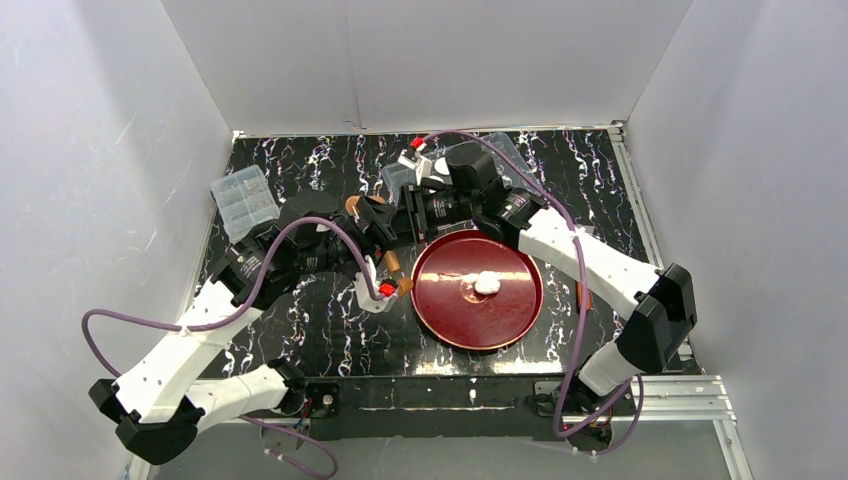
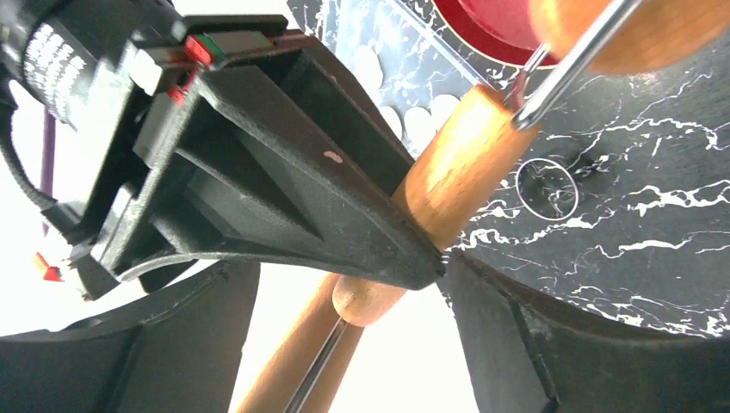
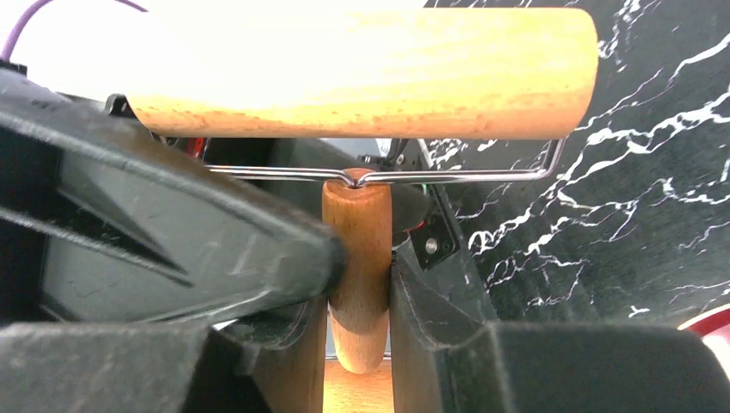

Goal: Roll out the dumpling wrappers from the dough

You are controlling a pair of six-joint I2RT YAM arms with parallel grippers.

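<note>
The dough [image 1: 487,284] is a small white lump on a dark red plate [image 1: 430,300]. Three dumpling wrappers [image 2: 422,120] show as white rounded discs on the black table, partly hidden behind the right gripper's finger. A wooden roller [image 3: 361,73] has a wire frame and a wooden handle [image 3: 357,258]. My right gripper [image 3: 360,284] [image 1: 408,218] is shut on that handle. My left gripper [image 2: 349,284] [image 1: 383,240] has its jaws wide apart, with the handle's rounded end [image 2: 370,297] between them, untouched. A second wooden piece [image 2: 293,370] with a wire lies close under the left camera.
A clear plastic box [image 1: 245,200] lies at the table's back left and another clear container [image 1: 500,150] stands behind the right arm. A thin clear ring [image 2: 547,188] lies on the black marbled table near the plate [image 2: 491,26]. White walls enclose the table.
</note>
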